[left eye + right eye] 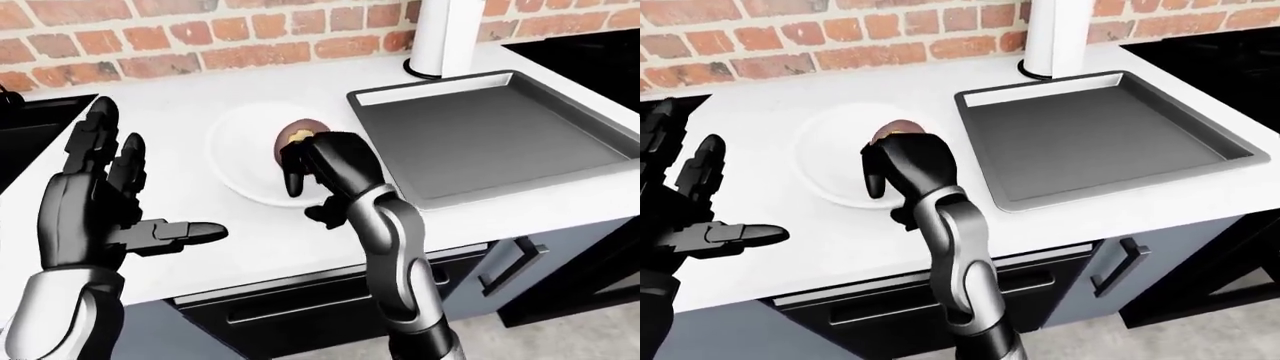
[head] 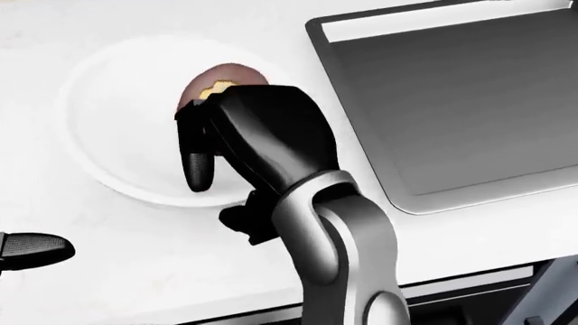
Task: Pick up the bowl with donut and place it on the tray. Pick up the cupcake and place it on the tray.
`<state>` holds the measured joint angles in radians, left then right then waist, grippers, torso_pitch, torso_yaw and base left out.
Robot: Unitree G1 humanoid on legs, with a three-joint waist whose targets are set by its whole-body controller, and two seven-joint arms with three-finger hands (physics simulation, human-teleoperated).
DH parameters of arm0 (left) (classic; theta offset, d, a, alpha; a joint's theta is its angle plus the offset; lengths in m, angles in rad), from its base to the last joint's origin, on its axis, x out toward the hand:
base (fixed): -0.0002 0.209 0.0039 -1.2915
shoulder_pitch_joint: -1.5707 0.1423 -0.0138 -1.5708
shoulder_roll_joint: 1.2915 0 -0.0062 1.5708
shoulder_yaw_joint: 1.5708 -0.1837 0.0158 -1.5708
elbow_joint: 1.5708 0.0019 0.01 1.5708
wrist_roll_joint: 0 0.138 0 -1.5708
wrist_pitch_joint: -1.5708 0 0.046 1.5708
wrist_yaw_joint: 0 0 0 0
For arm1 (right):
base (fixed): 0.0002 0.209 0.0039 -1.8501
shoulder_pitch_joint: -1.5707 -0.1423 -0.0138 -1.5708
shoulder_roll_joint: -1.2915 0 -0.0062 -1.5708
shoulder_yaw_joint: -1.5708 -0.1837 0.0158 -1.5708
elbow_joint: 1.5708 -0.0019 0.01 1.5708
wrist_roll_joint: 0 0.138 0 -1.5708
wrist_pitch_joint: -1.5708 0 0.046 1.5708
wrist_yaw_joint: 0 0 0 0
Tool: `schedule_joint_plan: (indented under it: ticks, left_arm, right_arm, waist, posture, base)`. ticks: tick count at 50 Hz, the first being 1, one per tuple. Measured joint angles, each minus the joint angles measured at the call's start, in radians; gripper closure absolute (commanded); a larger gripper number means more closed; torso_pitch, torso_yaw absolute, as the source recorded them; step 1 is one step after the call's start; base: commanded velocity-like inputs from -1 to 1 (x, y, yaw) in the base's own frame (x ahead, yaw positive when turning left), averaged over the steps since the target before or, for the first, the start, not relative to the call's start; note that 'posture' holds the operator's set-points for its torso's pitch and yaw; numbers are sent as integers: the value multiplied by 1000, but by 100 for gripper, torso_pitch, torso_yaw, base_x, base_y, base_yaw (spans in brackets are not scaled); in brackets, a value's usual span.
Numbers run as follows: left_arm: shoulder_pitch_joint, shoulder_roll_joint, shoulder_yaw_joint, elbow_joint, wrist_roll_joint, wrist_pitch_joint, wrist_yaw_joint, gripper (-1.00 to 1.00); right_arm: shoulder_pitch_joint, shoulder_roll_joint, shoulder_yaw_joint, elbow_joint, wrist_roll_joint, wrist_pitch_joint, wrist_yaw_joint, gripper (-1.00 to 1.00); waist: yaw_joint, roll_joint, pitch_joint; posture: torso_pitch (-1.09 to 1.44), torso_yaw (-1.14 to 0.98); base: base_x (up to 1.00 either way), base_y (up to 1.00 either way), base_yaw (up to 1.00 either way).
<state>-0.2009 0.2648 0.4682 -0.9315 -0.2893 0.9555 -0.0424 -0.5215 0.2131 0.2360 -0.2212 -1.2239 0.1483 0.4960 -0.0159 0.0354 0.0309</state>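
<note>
Here the right hand (image 2: 225, 149) curls loosely, ungripping, over the upright donut (image 2: 221, 81) in the white bowl (image 2: 108, 135); only the eye views show the spread-open left hand (image 1: 100, 195).

I find no legible text, label, brand, number or sign in any view. My hands carry no markings, and neither the bowl (image 2: 108, 122), the tray (image 1: 490, 135), the white counter (image 1: 250, 247) nor the brick wall (image 1: 200, 45) bears any lettering that I can read.
</note>
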Motion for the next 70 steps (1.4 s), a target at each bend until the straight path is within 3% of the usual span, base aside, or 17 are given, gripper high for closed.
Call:
schedule_joint_plan:
  ticks: [10,20,25,32,37,48,60,70]
  left_arm:
    - [8,-4,1,6,4,-7,-1,-100]
    - [8,-4,1,-2,6,-7,-1,-100]
    - [4,-2,12,-14,0,10,-2,-100]
    - [3,2,20,-12,-5,9,-1,-100]
    - [-10,10,24,-23,-12,33,7,-100]
    - [8,1,13,-15,-7,13,6,-100]
    - [15,-5,12,-12,4,-2,-1,-100]
    - [16,-6,23,-21,1,7,-5,-100]
  right_arm:
    - [-93,-17,-38,-86,4,66,140,100]
    - [-179,-62,-80,-184,15,124,206,100]
    - [-209,-111,-112,-197,35,139,225,100]
    - [-247,-224,-194,-229,82,194,238,100]
    - [-291,-314,-251,-267,128,252,237,100]
    - [-294,-449,-306,-220,211,282,177,100]
    - [-259,-511,-333,-136,262,261,105,100]
    - [-234,-525,-339,-122,237,261,68,100]
  waist:
    - [4,-4,11]
    - [4,-2,11]
    - [4,-3,15]
    - [7,-5,21]
    - [5,-7,22]
    - [5,-10,20]
    - [8,-14,21]
    - [8,-17,17]
  posture:
    - [0,0]
    - [0,0]
    - [0,0]
    - [0,0]
    - [0,0]
    - [0,0]
    - [0,0]
    - [0,0]
  base:
    - [0,0,0]
    - [0,0,0]
    - [0,0,0]
    - [0,0,0]
    - [0,0,0]
    - [0,0,0]
    - [0,0,0]
    - [0,0,0]
